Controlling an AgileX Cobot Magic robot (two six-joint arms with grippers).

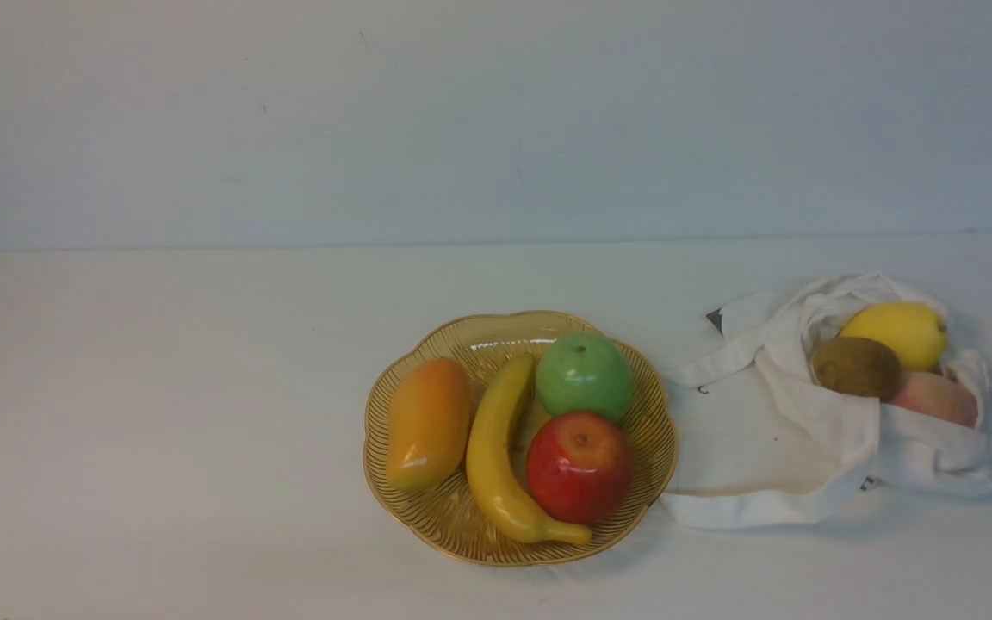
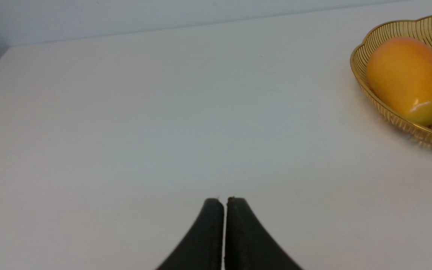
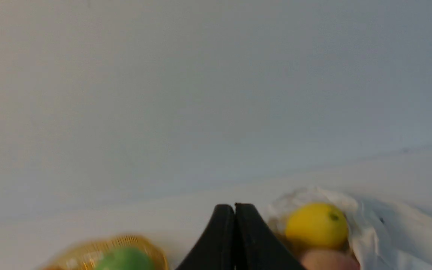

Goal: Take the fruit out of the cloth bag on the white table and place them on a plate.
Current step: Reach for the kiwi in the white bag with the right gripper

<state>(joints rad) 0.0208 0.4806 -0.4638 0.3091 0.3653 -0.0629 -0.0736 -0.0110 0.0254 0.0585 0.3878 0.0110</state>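
The cloth bag (image 1: 771,430) lies crumpled on the white table (image 1: 160,387) at the right. In its open mouth sit a brown kiwi (image 1: 856,367), a yellow lemon (image 1: 896,334) and a pink-orange peach (image 1: 933,398). The amber plate (image 1: 651,448) stands left of the bag. Neither arm shows in the front view. My left gripper (image 2: 224,198) is shut and empty over bare table, left of the plate (image 2: 388,112). My right gripper (image 3: 234,205) is shut and empty, high above the table, well short of the lemon (image 3: 316,225), the peach (image 3: 328,260) and the bag (image 3: 388,232).
The plate holds a mango (image 1: 427,422), a banana (image 1: 496,456), a green apple (image 1: 584,376) and a red apple (image 1: 579,468). The mango (image 2: 409,78) also shows in the left wrist view. A pale wall rises behind the table.
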